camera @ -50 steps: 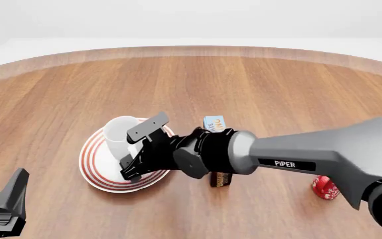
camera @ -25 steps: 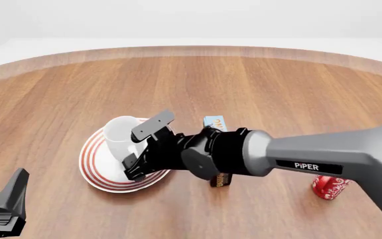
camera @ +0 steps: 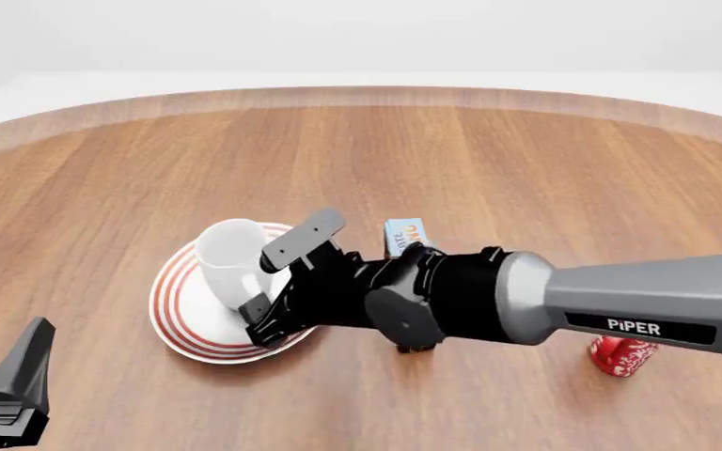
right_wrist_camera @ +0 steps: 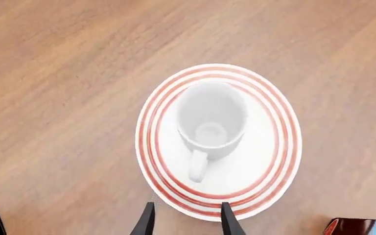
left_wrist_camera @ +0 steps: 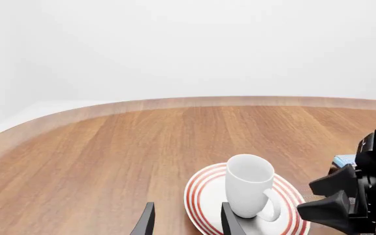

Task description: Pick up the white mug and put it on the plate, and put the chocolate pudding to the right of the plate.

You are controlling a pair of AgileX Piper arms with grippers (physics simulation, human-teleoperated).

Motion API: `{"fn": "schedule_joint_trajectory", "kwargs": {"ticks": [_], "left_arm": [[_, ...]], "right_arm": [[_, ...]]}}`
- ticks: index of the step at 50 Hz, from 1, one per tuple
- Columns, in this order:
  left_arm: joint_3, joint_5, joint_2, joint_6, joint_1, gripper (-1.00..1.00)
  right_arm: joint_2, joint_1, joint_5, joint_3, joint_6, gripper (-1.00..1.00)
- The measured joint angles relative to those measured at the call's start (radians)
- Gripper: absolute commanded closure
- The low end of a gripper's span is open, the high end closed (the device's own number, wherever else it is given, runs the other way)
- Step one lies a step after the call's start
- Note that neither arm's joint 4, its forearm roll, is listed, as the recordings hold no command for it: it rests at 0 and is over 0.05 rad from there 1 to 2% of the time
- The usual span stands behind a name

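Observation:
The white mug [camera: 230, 256] stands upright on the red-ringed plate [camera: 180, 315], its handle toward the near side. My right gripper [camera: 289, 280] hovers over the plate's right rim, open, with nothing between its fingers and clear of the mug. From the right wrist view, the mug [right_wrist_camera: 211, 120] sits inside the plate [right_wrist_camera: 276, 161], beyond the open right gripper [right_wrist_camera: 185, 223]. The chocolate pudding [camera: 404, 231] lies just right of the plate, mostly hidden behind the right arm. My left gripper [left_wrist_camera: 186, 224] is open and empty, short of the plate [left_wrist_camera: 204, 196] and mug [left_wrist_camera: 248, 191].
A red mug with white patterns [camera: 619, 357] stands at the near right, under the right arm. The left gripper [camera: 16, 381] rests low at the near left corner. The table's curved far edge [camera: 361, 94] runs across the back.
The right gripper, open throughout, has drawn back a little to the right, away from the mug. Mug, plate and left arm have not moved.

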Motion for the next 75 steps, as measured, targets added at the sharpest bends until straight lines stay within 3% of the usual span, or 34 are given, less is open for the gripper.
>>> {"fn": "schedule_joint_trajectory", "kwargs": {"ticks": [75], "left_arm": [[0.0,0.0,0.0,0.0,0.0,-1.0]], "right_arm": [[-0.353,0.008,-0.12,0.348,-0.004,-1.0]]}}
